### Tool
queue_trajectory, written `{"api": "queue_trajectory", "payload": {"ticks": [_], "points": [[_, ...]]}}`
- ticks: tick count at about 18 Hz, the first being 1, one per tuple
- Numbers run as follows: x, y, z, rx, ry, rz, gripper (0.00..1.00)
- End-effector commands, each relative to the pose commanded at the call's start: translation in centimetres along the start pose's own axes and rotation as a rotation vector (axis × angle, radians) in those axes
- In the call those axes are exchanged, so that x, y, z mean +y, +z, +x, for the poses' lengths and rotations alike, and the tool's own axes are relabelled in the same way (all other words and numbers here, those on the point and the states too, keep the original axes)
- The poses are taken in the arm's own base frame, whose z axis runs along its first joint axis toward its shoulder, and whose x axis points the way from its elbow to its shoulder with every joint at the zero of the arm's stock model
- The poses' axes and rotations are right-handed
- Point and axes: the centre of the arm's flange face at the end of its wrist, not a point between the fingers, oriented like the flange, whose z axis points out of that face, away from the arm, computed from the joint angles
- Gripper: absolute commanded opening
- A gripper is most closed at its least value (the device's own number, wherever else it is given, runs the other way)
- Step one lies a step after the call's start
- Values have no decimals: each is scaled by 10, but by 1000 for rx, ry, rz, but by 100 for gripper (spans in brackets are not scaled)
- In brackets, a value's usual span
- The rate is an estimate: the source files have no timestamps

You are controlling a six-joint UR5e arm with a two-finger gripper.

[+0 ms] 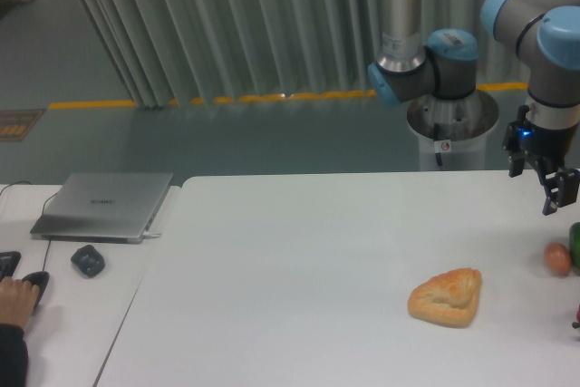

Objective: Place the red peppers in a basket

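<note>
We see the tool (542, 186) hanging over the bench's (299, 269) far right edge, air beneath it. Below it, crowded at the frame edge: an orange-pink ball (557, 258), a green vegetable (575, 244), a sliver of red pepper (576, 316). The bread (446, 296) lies apart, to their left. A laptop (104, 206), a mouse (88, 260) and a person's hand (18, 296) occupy the adjoining bench.

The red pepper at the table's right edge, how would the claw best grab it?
Hard to say: only a dark-red sliver of the red pepper shows at the frame edge, below the green vegetable. Probably from above, across its body. The gripper hangs above that spot.
</note>
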Motion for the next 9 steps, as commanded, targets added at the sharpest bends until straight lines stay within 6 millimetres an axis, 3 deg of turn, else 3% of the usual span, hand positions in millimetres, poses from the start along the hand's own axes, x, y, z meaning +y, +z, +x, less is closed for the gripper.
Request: {"api": "queue_trajectory", "payload": {"ticks": [9], "points": [[-10,0,3,-1,-32,7,100]]}}
